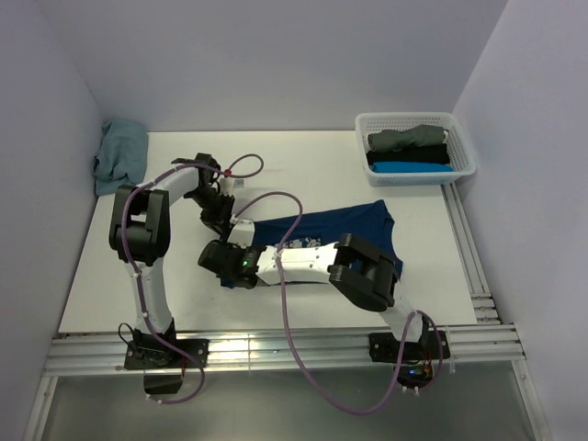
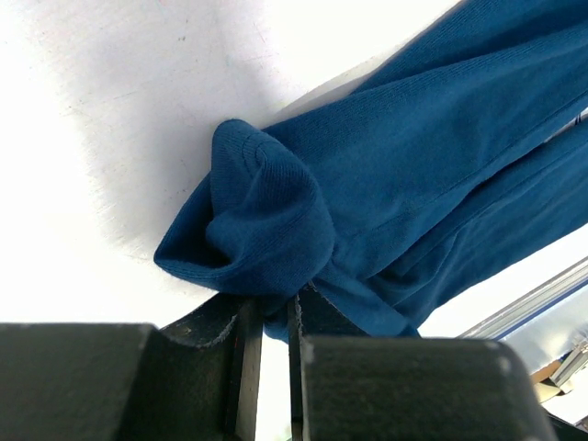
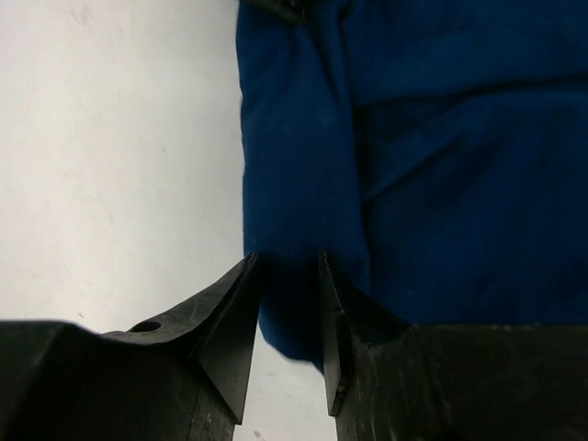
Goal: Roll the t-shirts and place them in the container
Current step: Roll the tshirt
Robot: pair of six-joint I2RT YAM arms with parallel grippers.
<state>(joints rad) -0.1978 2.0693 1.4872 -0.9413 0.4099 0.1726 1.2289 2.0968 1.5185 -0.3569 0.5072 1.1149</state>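
The dark navy t-shirt lies stretched across the middle of the table, and the two wrists hide its left end. My left gripper sits at the far corner of that end. In the left wrist view its jaws are nearly together, pinching a bunched fold of the navy cloth. My right gripper is at the near corner. Its jaws stand on either side of a thick rolled edge of the shirt, and the cloth fills the gap between them.
A white basket at the back right holds rolled grey, black and bright blue t-shirts. A dusty teal t-shirt lies crumpled at the back left corner. Metal rails run along the near edge.
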